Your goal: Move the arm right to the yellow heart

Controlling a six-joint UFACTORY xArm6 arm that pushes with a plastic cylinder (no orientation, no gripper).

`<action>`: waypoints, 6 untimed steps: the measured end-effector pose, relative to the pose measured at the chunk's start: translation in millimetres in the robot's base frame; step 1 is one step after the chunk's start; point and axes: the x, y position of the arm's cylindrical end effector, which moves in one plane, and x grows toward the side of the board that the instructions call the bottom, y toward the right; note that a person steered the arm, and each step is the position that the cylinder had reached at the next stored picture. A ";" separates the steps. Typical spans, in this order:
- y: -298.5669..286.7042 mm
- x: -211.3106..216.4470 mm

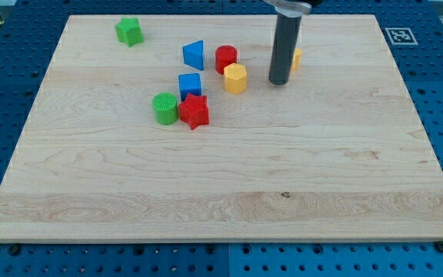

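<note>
My rod comes down from the view's top and my tip [279, 81] rests on the wooden board [221, 169]. A yellow block [296, 58], mostly hidden behind the rod, shows only a sliver at the rod's right side; its shape cannot be made out. It seems to touch or nearly touch the rod. A yellow hexagon block [235, 78] lies just left of my tip.
A red cylinder [225, 58] and a blue triangular block [194, 55] lie left of the rod. A blue cube [190, 84], a red star [194, 111] and a green cylinder [164, 108] cluster lower left. A green star [129, 31] sits at the top left.
</note>
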 end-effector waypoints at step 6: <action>77.9 -73.4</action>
